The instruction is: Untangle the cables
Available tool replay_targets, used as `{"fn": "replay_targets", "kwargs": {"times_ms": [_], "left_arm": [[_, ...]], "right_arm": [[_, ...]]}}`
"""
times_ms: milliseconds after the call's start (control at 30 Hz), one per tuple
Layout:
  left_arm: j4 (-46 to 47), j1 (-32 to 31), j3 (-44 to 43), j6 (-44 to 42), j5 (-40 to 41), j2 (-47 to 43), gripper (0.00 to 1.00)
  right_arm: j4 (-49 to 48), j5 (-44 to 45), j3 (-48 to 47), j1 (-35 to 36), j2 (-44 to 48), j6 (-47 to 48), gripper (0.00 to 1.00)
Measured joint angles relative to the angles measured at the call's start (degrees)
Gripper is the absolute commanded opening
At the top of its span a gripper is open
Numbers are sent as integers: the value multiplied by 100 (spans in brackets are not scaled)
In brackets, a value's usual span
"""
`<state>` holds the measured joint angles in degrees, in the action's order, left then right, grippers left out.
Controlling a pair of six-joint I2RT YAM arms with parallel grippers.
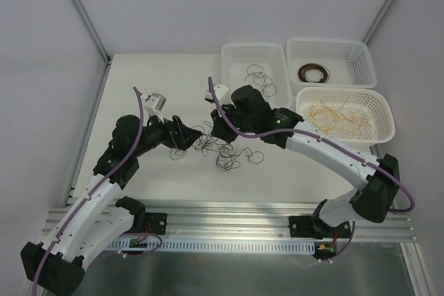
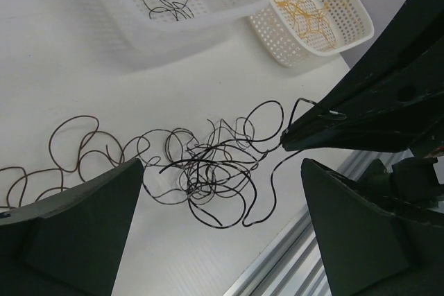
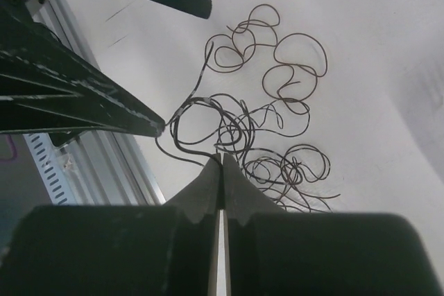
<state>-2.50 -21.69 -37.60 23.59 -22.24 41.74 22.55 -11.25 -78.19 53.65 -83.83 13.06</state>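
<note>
Centrally on the white worktop [image 1: 173, 74], between the two arms: a loose tangle of cables [image 1: 223, 149], hair-thin and curly, dark brown and black, looped over one another. Same tangle in the left wrist view [image 2: 208, 171] and in the right wrist view [image 3: 257, 129], with a few brown loops lying flat and trailing out to one side.

Right arm [image 1: 326, 149] stretched in from the right, its end over the tangle. Right jaws pressed together, tips at the edge of the tangle, pinching one thin strand. Seen from the left wrist, a small wire loop standing over the closed tip.

Left arm [image 1: 132, 143] stretched in from the left. Left jaws spread wide, gripping nothing, the tangle framed between them in the left wrist view. Ends of the two arms near each other, not touching.

Beyond, at the far right of the worktop — three white perforated baskets, two side by side and the third in front of the right-hand one. In the far-left basket [image 1: 236, 52]: a few black cables [image 1: 260, 74], loosely curled. In the far-right basket [image 1: 361, 67]: a neat dark brown coil [image 1: 313, 73]. In the nearest basket [image 1: 380, 112], just beside the right arm: yellow-tan cables [image 1: 336, 114] in a loose heap.
</note>
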Motion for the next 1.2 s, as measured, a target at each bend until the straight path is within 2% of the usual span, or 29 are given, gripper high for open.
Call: {"fn": "replay_targets", "kwargs": {"times_ms": [400, 800, 1067, 1133, 1167, 1200], "left_arm": [[1185, -660, 656, 146, 46, 686, 90], [1775, -1047, 715, 348, 337, 1381, 87], [2201, -1290, 728, 743, 988, 2002, 73], [2306, -1290, 730, 894, 1209, 2146, 66], [2345, -1290, 734, 968, 1309, 2210, 55], [2371, -1290, 745, 1036, 1414, 2267, 51]], "right_arm": [[-11, -240, 133, 0, 120, -52, 1], [-39, -380, 212, -28, 203, -116, 1], [-87, -535, 216, 22, 232, -210, 1], [-85, -586, 216, 35, 284, -219, 1], [-81, -599, 216, 35, 330, -227, 1], [-76, -605, 216, 35, 387, -229, 1]]}}
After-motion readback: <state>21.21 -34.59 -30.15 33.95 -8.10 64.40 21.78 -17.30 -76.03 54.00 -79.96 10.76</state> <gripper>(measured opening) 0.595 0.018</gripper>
